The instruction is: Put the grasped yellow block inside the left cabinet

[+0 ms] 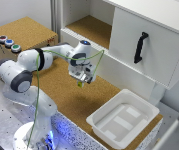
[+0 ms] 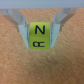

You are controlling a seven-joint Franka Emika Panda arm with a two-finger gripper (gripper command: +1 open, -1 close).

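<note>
Yellow block point(image 2: 39, 36) sits clamped between the gripper point(image 1: 81, 80) fingers above the cork table point(image 1: 64, 95), while the left cabinet point(image 1: 91, 30) and white tray point(image 1: 123, 118) hold nothing visible.

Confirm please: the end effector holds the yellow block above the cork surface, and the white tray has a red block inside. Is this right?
Not quite. The exterior view shows the white tray empty. The rest holds: the end effector grips the yellow block above the cork surface.

A cork-topped table point(image 1: 64, 95) fills the middle. On it rests a white tray point(image 1: 123, 118); a cork box point(image 1: 24, 34) with coloured buttons point(image 1: 9, 43) sits behind.
</note>
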